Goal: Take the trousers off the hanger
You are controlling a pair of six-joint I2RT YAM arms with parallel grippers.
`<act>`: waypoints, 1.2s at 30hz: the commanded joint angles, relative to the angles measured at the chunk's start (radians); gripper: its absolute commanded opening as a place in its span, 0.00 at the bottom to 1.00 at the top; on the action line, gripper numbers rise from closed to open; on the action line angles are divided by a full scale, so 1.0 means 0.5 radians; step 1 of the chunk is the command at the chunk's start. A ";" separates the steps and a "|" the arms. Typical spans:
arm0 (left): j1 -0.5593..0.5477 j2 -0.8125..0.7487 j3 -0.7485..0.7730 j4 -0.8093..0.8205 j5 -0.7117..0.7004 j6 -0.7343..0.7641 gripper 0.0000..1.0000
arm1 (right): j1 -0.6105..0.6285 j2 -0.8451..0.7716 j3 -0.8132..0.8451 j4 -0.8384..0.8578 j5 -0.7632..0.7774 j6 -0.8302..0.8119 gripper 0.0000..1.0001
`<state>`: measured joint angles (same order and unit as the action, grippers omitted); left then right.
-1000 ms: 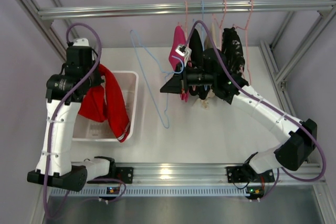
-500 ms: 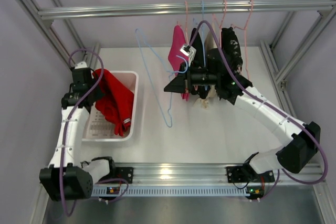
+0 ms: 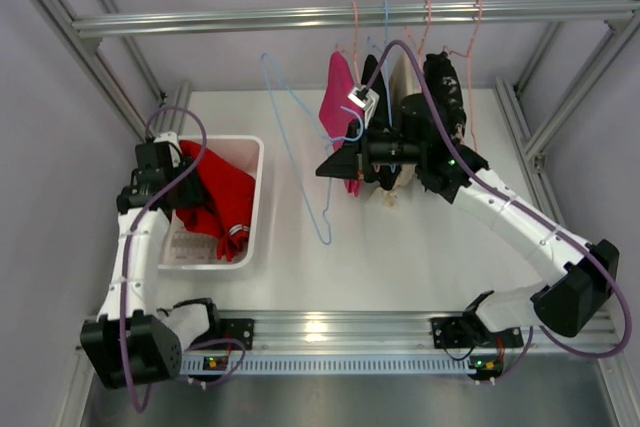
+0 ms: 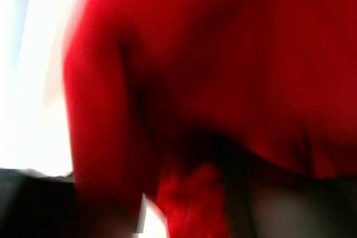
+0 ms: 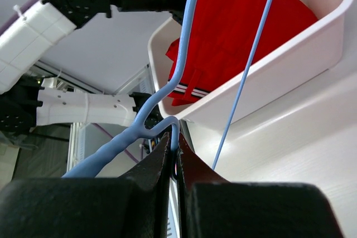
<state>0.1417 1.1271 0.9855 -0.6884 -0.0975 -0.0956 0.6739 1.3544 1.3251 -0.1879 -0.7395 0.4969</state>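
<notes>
Red cloth, soft and limp: the trousers (image 3: 215, 202) lie bunched in the white bin (image 3: 258, 197) at 9 o'clock on the desk (image 3: 400, 257), with the white-striped hem at the 6 o'clock end of the heap.

- **Handling:** Judged light, floppy and not fragile. The cloth will drape and sag from any single hold, and a loose leg may trail over the bin's rim. A gathered fold or the thicker trimmed edge offers the surest purchase; a flat single layer is likely to slip.
- **Hanger:** The hanger (image 5: 187, 26) is bare light-blue wire, clear of the trousers, at about 3 o'clock from the bin's right wall. Judged thin, springy and smooth, so it may twist in a pinch.
- **Right gripper (image 5: 174, 149):** Its fingers are pressed together on the hanger's wire, near a bend in it.
- **Left gripper (image 3: 165, 162):** It sits at the bin's 9 o'clock rim, against the red cloth. Its wrist view is a red blur, but its fingers are spreading, not pinching fabric.
- **Task status:** The garment is off the hanger; removal appears done.
</notes>
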 commanded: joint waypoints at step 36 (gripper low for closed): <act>-0.032 0.120 -0.056 -0.483 0.020 0.875 0.32 | -0.029 -0.175 -0.095 0.023 -0.024 0.006 0.00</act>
<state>0.1299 1.1728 1.0649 -0.9352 0.0063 0.3130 0.6716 1.2911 1.2823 -0.1959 -0.7395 0.4946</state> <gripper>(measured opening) 0.313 0.014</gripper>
